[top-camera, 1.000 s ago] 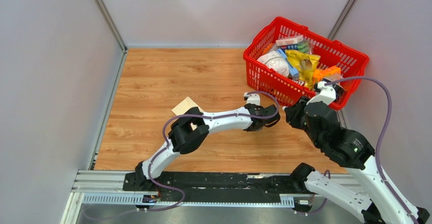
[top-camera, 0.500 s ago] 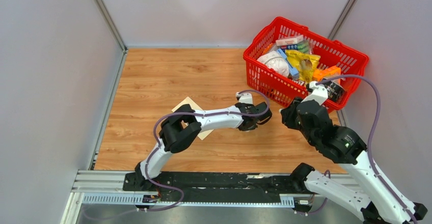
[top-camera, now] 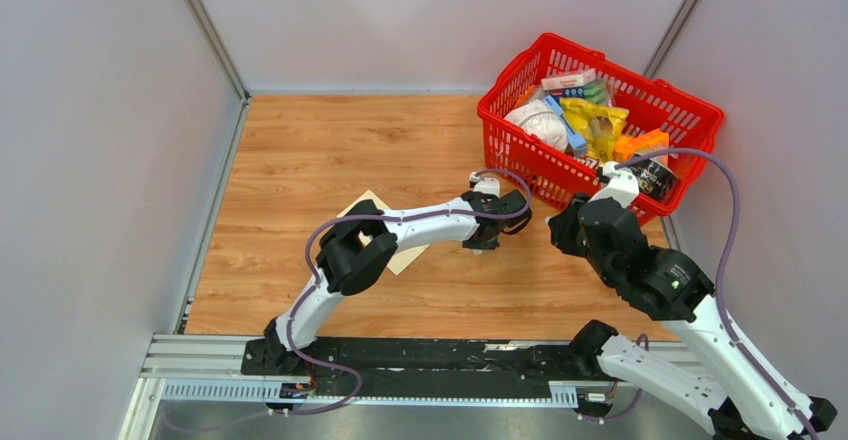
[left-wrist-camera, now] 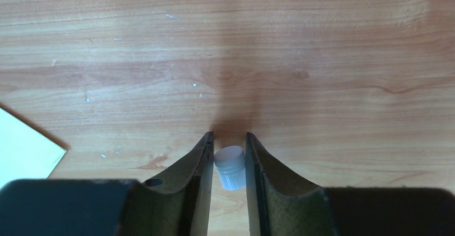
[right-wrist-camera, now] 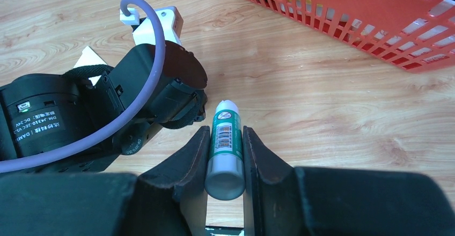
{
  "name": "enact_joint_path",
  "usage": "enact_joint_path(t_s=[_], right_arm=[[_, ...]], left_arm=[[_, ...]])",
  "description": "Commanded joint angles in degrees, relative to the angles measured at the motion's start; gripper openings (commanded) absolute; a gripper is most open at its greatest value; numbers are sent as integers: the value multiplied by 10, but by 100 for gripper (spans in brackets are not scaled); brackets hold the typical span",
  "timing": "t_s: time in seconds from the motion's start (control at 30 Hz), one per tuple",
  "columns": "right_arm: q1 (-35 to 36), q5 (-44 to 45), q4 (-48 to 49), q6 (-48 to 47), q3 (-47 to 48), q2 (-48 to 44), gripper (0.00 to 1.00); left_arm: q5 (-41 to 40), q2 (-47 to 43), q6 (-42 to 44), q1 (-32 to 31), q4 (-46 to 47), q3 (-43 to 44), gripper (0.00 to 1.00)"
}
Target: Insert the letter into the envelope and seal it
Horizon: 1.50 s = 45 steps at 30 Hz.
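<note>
My left gripper (left-wrist-camera: 229, 135) is opening around a small white cap (left-wrist-camera: 230, 167) on the wooden table; from above it (top-camera: 484, 240) is at mid table. My right gripper (right-wrist-camera: 225, 130) is shut on a green glue stick (right-wrist-camera: 225, 142) whose white tip is bare and points at the left wrist (right-wrist-camera: 161, 86). In the top view the right gripper (top-camera: 555, 228) is just right of the left one. The cream envelope (top-camera: 367, 207) lies flat under the left arm, with corners showing in the left wrist view (left-wrist-camera: 24, 150) and the right wrist view (right-wrist-camera: 87, 58). The letter is out of view.
A red basket (top-camera: 690, 105) full of packets stands at the back right, close behind the right gripper; its mesh wall (right-wrist-camera: 343, 5) fills the top of the right wrist view. Grey walls enclose the table on the left, back and right.
My left gripper has drawn left, away from the right gripper, with the white cap in it. The right arm has shifted slightly left with the glue stick.
</note>
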Motion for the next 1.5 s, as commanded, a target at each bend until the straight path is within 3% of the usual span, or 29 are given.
enact_joint_path(t_s=[0.0,0.23,0.67,1.2,1.47], right_arm=[[-2,2,23,9,-4,-9,0],[-2,5,22,8,-5,-12,0],[-2,1,19,7,-6,-14,0],[-2,-10,21,5,-5,-4,0],[-2,-14,20,9,-5,-2,0]], left_arm=[[1,9,16,0,-42,4,38],[-12,1,-29,0,-66,-2,48],[-6,19,-224,-3,-129,13,55],[85,18,-353,6,-74,-26,53],[90,14,-356,6,-70,-24,52]])
